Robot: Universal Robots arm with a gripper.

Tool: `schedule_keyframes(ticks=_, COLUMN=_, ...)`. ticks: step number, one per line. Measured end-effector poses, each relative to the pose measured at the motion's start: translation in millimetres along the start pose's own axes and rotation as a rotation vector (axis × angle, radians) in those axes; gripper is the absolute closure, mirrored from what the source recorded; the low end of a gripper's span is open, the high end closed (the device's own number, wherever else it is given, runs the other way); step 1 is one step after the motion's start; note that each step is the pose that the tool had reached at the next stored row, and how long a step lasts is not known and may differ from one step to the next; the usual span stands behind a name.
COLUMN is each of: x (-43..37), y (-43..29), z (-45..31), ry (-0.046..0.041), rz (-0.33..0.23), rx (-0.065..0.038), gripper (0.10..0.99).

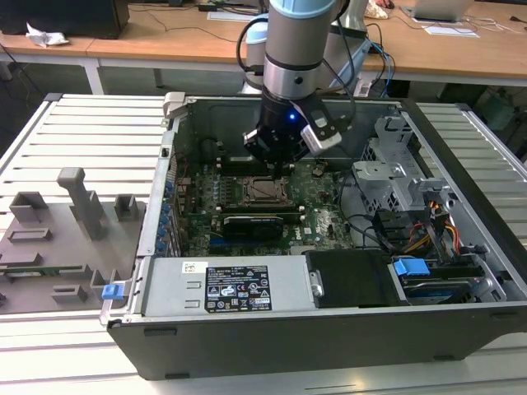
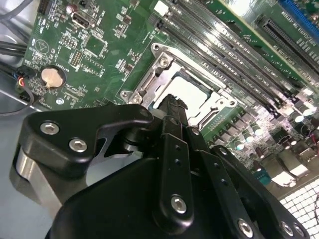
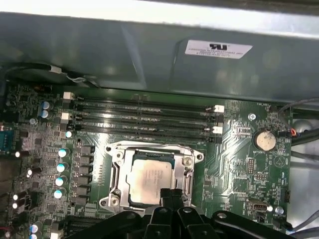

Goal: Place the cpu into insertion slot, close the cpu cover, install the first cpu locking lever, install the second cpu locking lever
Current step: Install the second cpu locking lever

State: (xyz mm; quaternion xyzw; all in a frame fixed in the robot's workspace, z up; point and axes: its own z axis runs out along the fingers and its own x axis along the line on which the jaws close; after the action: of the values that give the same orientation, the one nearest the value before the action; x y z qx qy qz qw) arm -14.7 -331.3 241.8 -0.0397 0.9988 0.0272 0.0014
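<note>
Silver-grey and faintly brushed, the flat square metal top of the cpu [image 3: 148, 179] lies level inside the insertion slot [image 3: 117, 155], a square socket with a bright metal rim bolted to the green motherboard [image 3: 239, 149]. Around the chip sits the cpu cover [image 3: 187, 172], a thin grey metal frame whose large square window leaves the chip's top bare; it lies flat on the socket. In the second wrist view the same chip [image 2: 187, 92] catches a white glare inside the frame [image 2: 149, 82].

Just above the socket's right side hangs the black gripper [image 3: 172, 195], its matte plastic links studded with shiny screw heads. Its two slim fingers [image 3: 167, 196] stand pressed together, tips narrow, holding nothing, directly over the edge of the chip. From the exterior view the gripper [image 1: 276, 169] reaches down into the open grey steel computer case [image 1: 165, 321], right over the socket.

Beside the socket run four long, narrow black memory slots [image 3: 144, 119] with white end clips. On the socket's other side a round silver coin battery [image 3: 263, 140] sits on the board, and a row of small cylindrical capacitors [image 3: 62, 167] stands across the socket from it.
</note>
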Motion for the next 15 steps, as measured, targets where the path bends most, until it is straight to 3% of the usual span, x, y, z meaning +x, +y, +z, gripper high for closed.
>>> schedule_keyframes(ticks=2, x=0.4, y=-4.8, z=-0.2, ry=0.0, rz=0.0, rx=0.0, gripper=0.98)
schedule_keyframes(ticks=15, x=1.3, y=-16.8, z=-0.9, ry=0.0005, rz=0.0, rx=-0.001, gripper=0.98)
